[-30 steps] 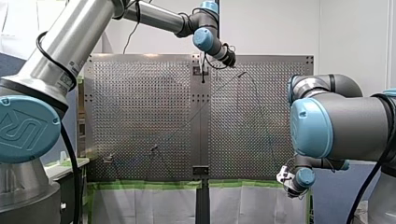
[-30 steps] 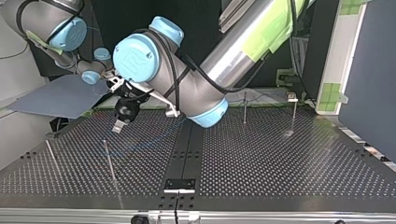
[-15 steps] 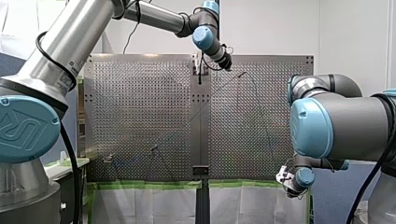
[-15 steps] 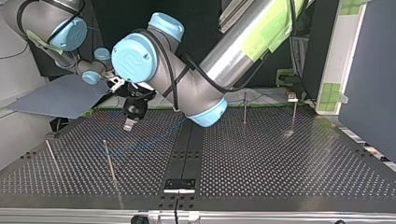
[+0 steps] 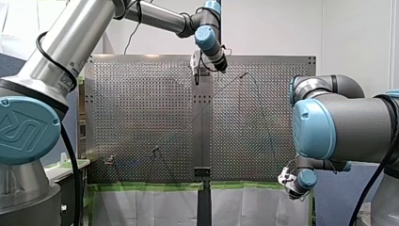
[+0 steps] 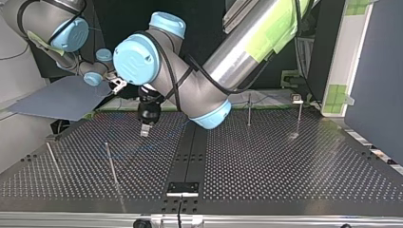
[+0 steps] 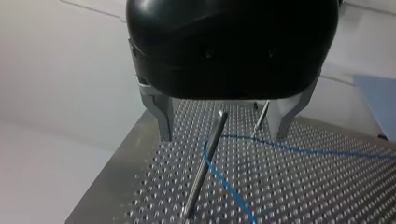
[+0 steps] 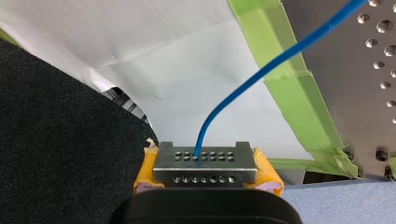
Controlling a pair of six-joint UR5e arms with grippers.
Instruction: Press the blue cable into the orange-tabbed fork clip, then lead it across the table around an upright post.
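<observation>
**Blue cable (image 8: 280, 58):** One end is clamped in my right gripper (image 8: 204, 161), closed between yellow pads (image 8: 267, 170), beyond the perforated table's (image 7: 336, 196) taped edge. From there the run rises over the plate. In the left wrist view it runs above the plate and bends near the top of an upright post (image 7: 205, 163). Whether it touches the post cannot be told.

**Fork clip:** Not identifiable with certainty in any view, so seating cannot be confirmed.

**My left gripper (image 7: 224, 128):** Open and empty, hanging above the plate, with the post and the cable bend showing ahead between its fingers.

**Assessment:** The step in hand appears to be the routing around the post.

**Recommendations:**
- Bring the left fingers down astride the cable only, clear of the post.
- Close near the bend rather than on a loose stretch.
- Have my right gripper hold light tension, so the loop stays against the post.
- Too hard a pull risks lifting the cable over the post's top or out of the clip.
</observation>
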